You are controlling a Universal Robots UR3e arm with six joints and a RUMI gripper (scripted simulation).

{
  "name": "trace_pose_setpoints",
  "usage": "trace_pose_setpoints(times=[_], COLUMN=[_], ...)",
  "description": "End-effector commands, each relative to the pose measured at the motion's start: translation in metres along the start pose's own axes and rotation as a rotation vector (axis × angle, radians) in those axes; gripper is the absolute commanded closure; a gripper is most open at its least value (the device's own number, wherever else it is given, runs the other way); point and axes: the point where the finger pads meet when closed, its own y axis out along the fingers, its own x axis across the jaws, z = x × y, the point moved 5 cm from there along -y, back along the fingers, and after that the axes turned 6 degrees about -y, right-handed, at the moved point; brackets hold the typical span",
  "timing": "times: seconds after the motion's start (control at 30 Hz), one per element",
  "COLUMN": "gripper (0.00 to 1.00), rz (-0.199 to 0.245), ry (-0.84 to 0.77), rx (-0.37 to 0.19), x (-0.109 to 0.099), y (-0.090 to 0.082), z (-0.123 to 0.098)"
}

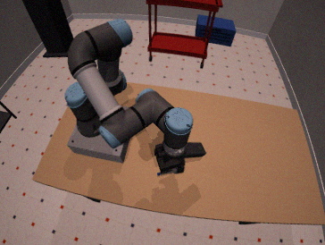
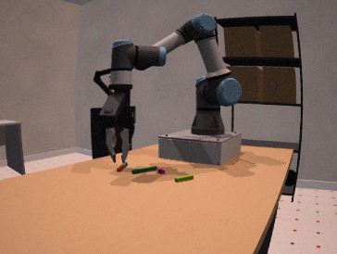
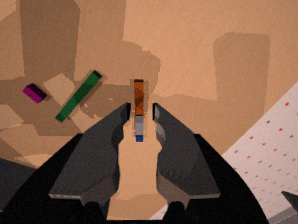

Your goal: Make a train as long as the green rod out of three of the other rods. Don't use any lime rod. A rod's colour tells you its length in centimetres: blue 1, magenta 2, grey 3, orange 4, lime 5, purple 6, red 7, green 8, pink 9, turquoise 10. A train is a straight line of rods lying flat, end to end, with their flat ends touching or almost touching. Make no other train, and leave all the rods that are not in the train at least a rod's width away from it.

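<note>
Rods on the table (image 3: 210, 30): orange (image 3: 139, 96), grey (image 3: 139, 124) and blue (image 3: 139, 138) lie end to end in a straight line (blue nearest the wrist camera). Gripper (image 3: 139, 116) hangs over the grey one, fingers slightly parted and gripping nothing. Green rod (image 3: 78, 96) lies apart to the left, magenta (image 3: 34, 93) beyond it.

Tan table (image 2: 139, 218) carries coloured rods (image 2: 143, 170).
</note>
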Motion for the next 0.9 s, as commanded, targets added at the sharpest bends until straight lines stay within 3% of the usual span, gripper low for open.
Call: trace_pose_setpoints(times=[0.0, 0.17, 0.43, 0.63, 0.67, 0.87], gripper=[0.86, 0.86, 0.86, 0.86, 0.00, 0.00], rz=[0.011, 0.011, 0.011, 0.012, 0.013, 0.013], ry=[0.000, 0.000, 0.000, 0.000, 0.000, 0.000], rx=[-0.003, -0.003, -0.003, -0.004, -0.004, -0.004], x=[-0.001, -0.001, -0.001, -0.001, -0.001, -0.001], y=[-0.029, -0.051, -0.068, -0.070, -0.070, -0.070], z=[0.000, 0.000, 0.000, 0.000, 0.000, 0.000])
